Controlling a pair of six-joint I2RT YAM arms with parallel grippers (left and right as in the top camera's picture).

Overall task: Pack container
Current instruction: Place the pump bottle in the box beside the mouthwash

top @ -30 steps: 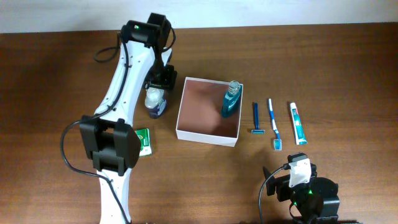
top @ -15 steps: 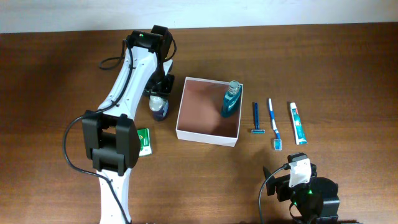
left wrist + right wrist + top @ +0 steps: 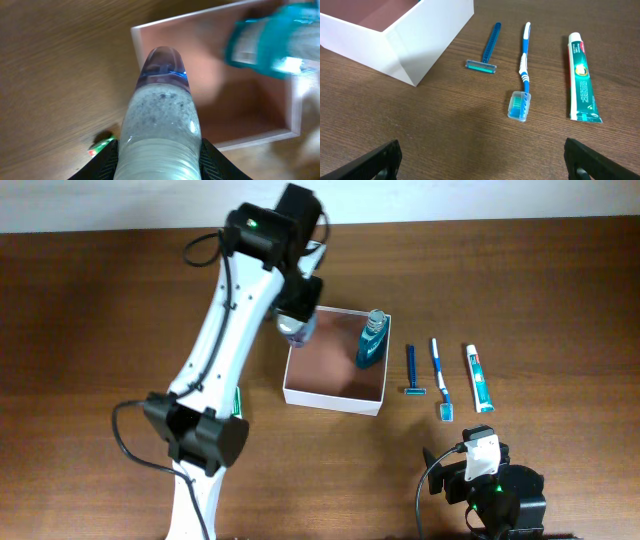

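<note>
The container, a white-walled square box with a pinkish-brown inside, sits mid-table; it also shows in the left wrist view and right wrist view. A teal bottle stands in its far right corner. My left gripper is shut on a blue-purple bottle with a clear cap and holds it above the container's far left edge. My right gripper is open and empty, low over the table at the near right.
A blue razor, a toothbrush and a toothpaste tube lie right of the container. A small green packet lies left of it, mostly hidden by the left arm in the overhead view.
My left gripper has lifted the blue-purple bottle from the table left of the container and carried it right, to over the container's far left edge. The right arm has not moved.
</note>
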